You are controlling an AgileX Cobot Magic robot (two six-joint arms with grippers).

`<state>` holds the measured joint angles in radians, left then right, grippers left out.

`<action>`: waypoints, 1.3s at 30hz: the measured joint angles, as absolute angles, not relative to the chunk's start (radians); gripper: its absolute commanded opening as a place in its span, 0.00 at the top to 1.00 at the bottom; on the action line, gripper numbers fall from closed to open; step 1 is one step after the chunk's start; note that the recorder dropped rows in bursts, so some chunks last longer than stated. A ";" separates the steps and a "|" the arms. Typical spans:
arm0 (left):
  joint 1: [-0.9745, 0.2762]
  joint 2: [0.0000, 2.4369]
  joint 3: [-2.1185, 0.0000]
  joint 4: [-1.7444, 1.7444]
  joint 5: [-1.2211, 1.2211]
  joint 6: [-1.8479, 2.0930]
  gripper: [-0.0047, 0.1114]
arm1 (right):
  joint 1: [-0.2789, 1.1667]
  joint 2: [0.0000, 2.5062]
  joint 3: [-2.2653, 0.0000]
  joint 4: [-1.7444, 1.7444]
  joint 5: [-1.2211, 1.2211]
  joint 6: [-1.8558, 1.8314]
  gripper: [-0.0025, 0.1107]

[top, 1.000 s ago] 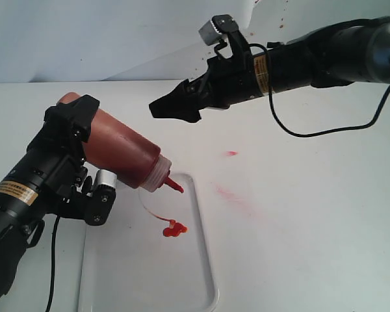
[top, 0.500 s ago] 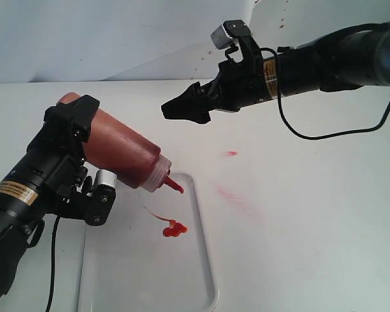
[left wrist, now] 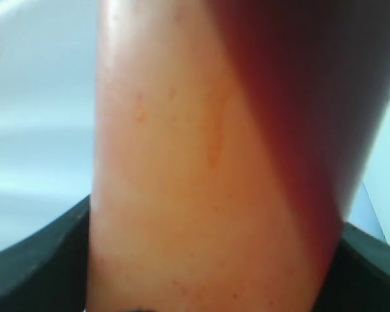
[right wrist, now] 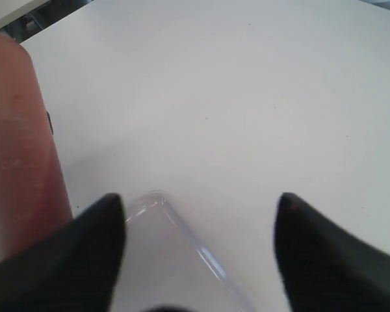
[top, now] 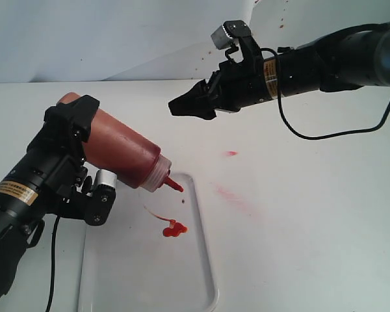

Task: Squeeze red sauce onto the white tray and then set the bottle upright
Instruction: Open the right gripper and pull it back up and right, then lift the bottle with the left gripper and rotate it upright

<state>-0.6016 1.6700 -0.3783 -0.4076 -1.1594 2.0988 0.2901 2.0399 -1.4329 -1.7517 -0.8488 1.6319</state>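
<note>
The bottle (top: 120,151) is held tilted, its red nozzle (top: 174,185) pointing down over the far end of the white tray (top: 205,260). My left gripper (top: 73,123) is shut on the bottle's body, which fills the left wrist view (left wrist: 214,162). A small blob of red sauce (top: 174,229) lies on the tray under the nozzle, with a thin streak trailing from it. My right gripper (top: 182,106) hangs in the air beyond the bottle, open and empty. The right wrist view shows the gripper (right wrist: 200,208) above the tray's corner (right wrist: 159,198), with the bottle (right wrist: 19,162) beside it.
Faint pinkish-red smears (top: 231,153) mark the white table to the right of the tray, a longer one (top: 233,195) close to the rim. A black cable (top: 312,134) droops from the right arm. A pale backdrop closes off the rear.
My right gripper has drawn back to the right, away from the bottle. The left gripper and the bottle have not moved.
</note>
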 measured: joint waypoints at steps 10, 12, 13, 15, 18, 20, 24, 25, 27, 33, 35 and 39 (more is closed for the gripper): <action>-0.602 1.670 -0.378 -0.423 -1.159 2.097 0.96 | 0.290 2.040 -1.433 -1.752 -0.853 1.611 0.98; -0.602 1.670 -0.378 -0.427 -1.159 2.097 0.96 | 0.290 2.040 -1.433 -1.752 -0.849 1.607 0.98; -0.602 1.670 -0.378 -0.427 -1.159 2.097 0.96 | 0.290 2.040 -1.433 -1.752 -0.841 1.605 0.98; -0.602 1.670 -0.378 -0.427 -1.159 2.097 0.96 | 0.290 2.040 -1.433 -1.752 -0.816 1.603 0.98; -0.602 1.670 -0.378 -0.427 -1.159 2.073 0.96 | 0.290 2.040 -1.425 -1.752 -0.749 1.600 0.98; -0.602 1.670 -0.378 -0.427 -1.159 2.050 0.96 | 0.290 2.040 -1.425 -1.752 -0.720 1.600 0.98; -0.602 1.670 -0.378 -0.429 -1.159 2.027 0.96 | 0.290 2.040 -1.408 -1.752 -0.625 1.600 0.98; -0.602 1.670 -0.378 -0.429 -1.159 2.023 0.96 | 0.290 2.040 -1.401 -1.752 -0.601 1.599 0.98; -0.602 1.670 -0.378 -0.429 -1.159 2.021 0.96 | 0.290 2.040 -1.397 -1.748 -0.570 1.599 0.98; -0.602 1.670 -0.378 -0.521 -1.159 2.015 0.96 | 0.290 2.040 -1.397 -1.722 -0.563 1.599 0.98; -0.599 1.670 -0.378 -0.532 -1.159 2.007 0.96 | 0.290 2.040 -1.392 -1.706 -0.563 1.599 0.98; -0.599 1.670 -0.378 -0.546 -1.159 1.940 0.96 | 0.290 2.038 -1.349 -1.600 -0.559 1.529 0.98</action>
